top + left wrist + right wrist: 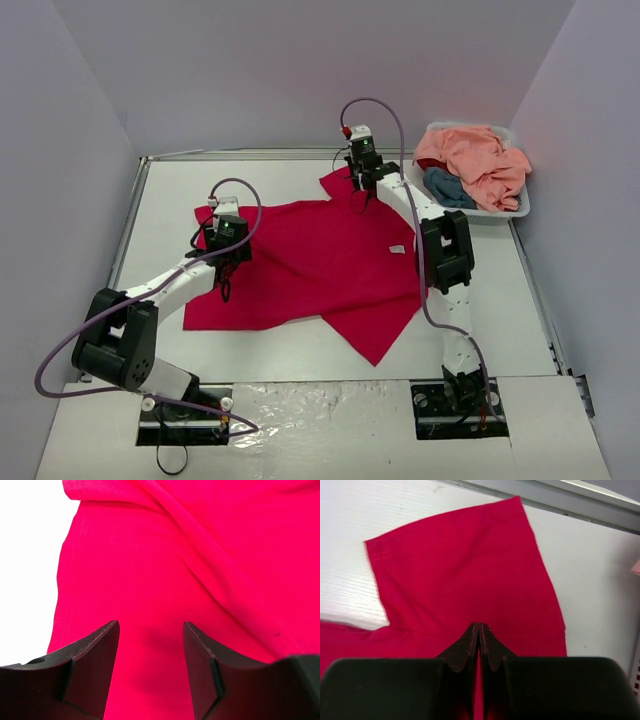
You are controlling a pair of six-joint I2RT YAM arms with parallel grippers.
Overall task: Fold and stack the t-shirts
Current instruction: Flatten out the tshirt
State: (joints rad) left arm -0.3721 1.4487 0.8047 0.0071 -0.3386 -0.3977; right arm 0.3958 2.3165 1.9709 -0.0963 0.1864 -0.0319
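A crimson-red t-shirt lies spread on the white table, its small white neck label facing up at the right. My left gripper is open and empty over the shirt's left part; in the left wrist view its jaws stand apart just above the red cloth. My right gripper is at the far sleeve; in the right wrist view its jaws are closed tip to tip over the flat sleeve, and no cloth shows pinched. A peach-pink shirt and a teal-blue shirt lie in the basket.
The white plastic basket stands at the far right corner. A metal rail runs along the table's far edge just past the sleeve. Bare table shows in front of the red shirt. Grey walls close in the sides.
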